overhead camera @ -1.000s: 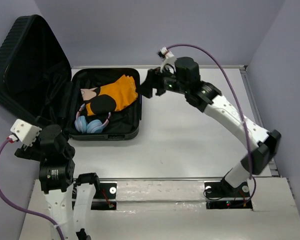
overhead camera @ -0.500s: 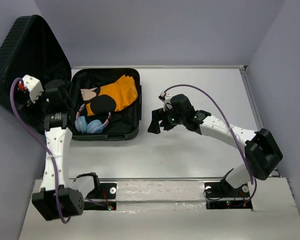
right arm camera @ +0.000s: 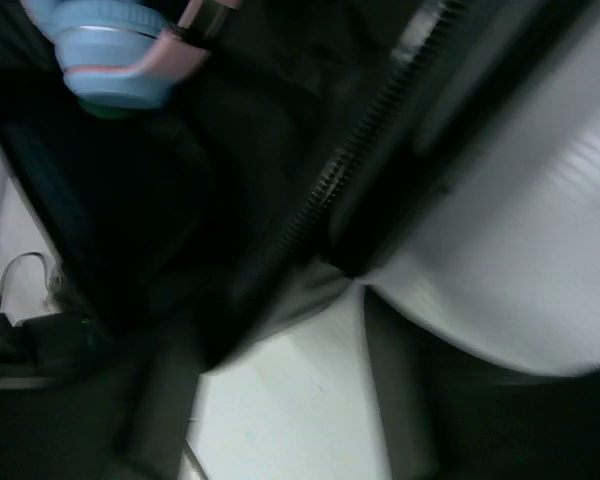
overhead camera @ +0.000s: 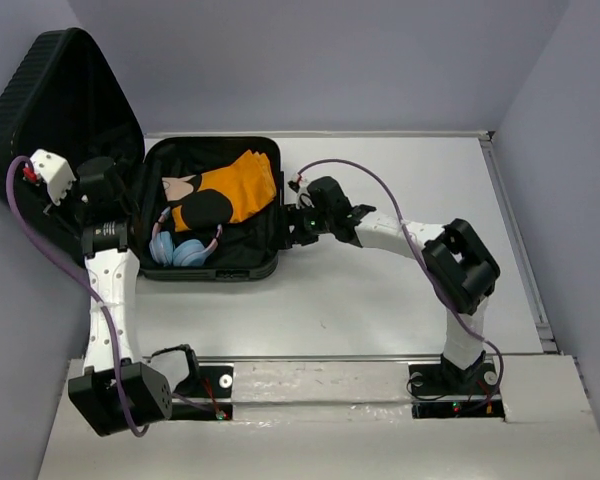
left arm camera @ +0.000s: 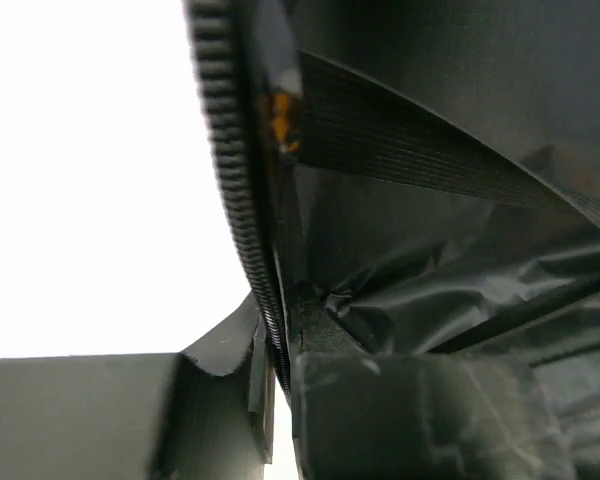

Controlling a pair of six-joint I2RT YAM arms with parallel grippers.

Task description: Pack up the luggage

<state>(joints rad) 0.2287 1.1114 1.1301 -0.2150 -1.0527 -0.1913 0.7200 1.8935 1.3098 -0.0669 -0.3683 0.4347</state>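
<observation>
The luggage (overhead camera: 265,245) lies open at the table's left, its ribbed lid (overhead camera: 50,110) standing up against the left wall. Inside the base lie an orange garment (overhead camera: 238,185), a black piece (overhead camera: 206,209) and blue headphones (overhead camera: 183,248), which also show in the right wrist view (right arm camera: 115,60). My left gripper (overhead camera: 126,200) is at the lid's lower edge. Its jaws (left arm camera: 280,375) are shut on the lid's zipper rim (left arm camera: 230,170). My right gripper (overhead camera: 291,228) is low beside the base's right wall. Its jaws (right arm camera: 280,345) stand apart on either side of the rim (right arm camera: 350,170).
The white table (overhead camera: 400,280) runs right of the case to a raised edge (overhead camera: 505,200). Grey walls close in on the left, back and right. A black strap (left arm camera: 430,150) crosses the lid's lining. The right arm's elbow (overhead camera: 465,265) sits toward the table's right side.
My left gripper has closed on the lid's rim. My right arm has come down to the base's right wall, its jaws narrower than before.
</observation>
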